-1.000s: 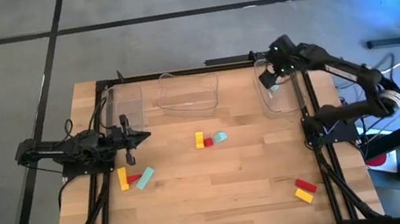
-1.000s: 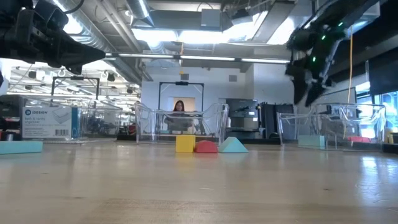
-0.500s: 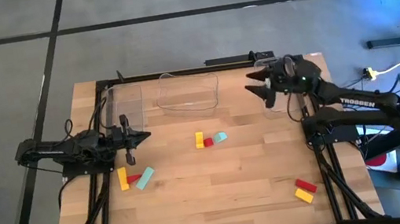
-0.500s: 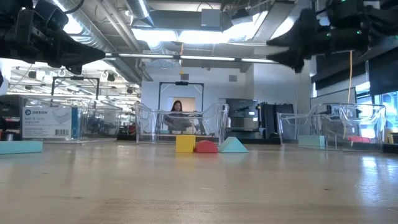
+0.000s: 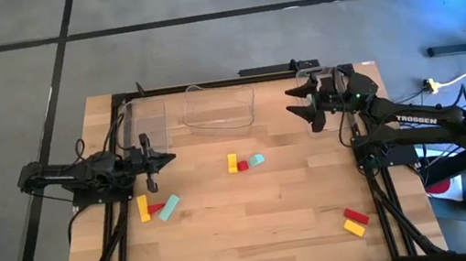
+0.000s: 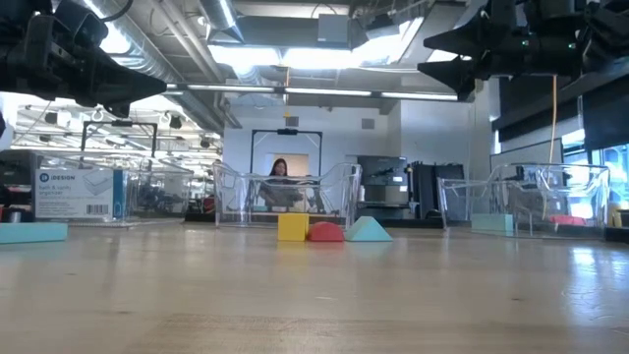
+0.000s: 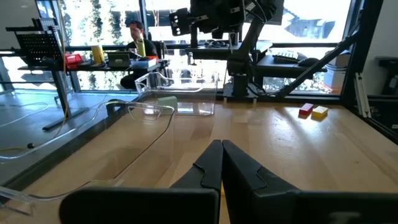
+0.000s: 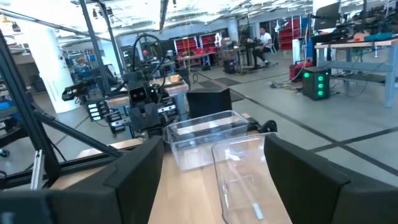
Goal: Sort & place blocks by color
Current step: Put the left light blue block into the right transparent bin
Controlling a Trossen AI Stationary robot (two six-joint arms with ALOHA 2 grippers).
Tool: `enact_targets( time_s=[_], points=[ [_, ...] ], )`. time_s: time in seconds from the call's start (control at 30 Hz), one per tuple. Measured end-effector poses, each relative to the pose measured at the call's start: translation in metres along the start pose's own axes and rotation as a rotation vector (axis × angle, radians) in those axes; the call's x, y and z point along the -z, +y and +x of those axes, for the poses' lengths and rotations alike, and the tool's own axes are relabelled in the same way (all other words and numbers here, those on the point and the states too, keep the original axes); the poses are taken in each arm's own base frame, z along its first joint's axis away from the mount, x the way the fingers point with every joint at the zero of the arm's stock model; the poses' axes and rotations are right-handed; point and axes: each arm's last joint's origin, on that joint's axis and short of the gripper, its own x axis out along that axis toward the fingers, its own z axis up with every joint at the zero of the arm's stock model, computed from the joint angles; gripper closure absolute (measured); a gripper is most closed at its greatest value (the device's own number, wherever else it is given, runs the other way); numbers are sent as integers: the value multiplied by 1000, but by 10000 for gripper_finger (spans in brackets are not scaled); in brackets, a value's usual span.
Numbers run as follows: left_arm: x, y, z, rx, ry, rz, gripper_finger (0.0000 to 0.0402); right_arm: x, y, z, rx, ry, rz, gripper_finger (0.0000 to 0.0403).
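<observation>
While eight blocks lie loose on the table (image 5: 254,211), sorting is barely begun; right claw (image 5: 303,106) gapes empty by the bins, left claw (image 5: 168,158) closed, idle.

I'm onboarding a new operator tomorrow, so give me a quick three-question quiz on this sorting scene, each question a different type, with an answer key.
1. True or false: the right pincer is carrying a block.
2. Multiple choice: the cluster at the table's middle, made up of the yellow block, red block and teal block, lies (A) inside a clear bin, (B) on bare wood, (C) under the left pincer.
3. Fill in: the red and yellow pair lies near the table's ___ side.

Key: 1 false, its jaws are open and empty above the table. 2 B. 3 right.
</observation>
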Motion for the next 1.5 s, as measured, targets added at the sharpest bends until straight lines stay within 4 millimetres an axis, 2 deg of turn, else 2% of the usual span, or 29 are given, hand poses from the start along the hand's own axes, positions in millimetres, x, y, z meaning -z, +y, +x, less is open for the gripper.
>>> enact_targets(
  time_s=[0.2, 0.5, 0.7, 0.77, 0.93, 1.13, 1.33, 1.5],
  points=[
    [-4, 0, 0, -17, -41, 63, 401, 0, 0, 0, 0, 0, 0, 121],
    [-11, 0, -1, -6, -109, 20, 401, 0, 0, 0, 0, 0, -6, 121],
    [-33, 2, -5, -16, -331, -47, 400, 0, 0, 0, 1, 2, -3, 121],
    [-41, 2, -6, -10, -354, -53, 393, 0, 0, 0, 1, 1, -3, 121],
    [-63, 0, 4, -19, -299, -40, 350, 0, 0, 0, 3, 1, -3, 121],
    [-88, -4, 33, -139, -148, -42, 296, -1, -2, 0, 64, -12, -3, 121],
    [-93, -8, 49, -145, -75, -56, 279, 0, -2, 0, 51, -8, -26, 121],
    [-91, -5, 53, -172, -55, -52, 278, -1, -1, 0, 29, -5, -26, 121]
  ],
)
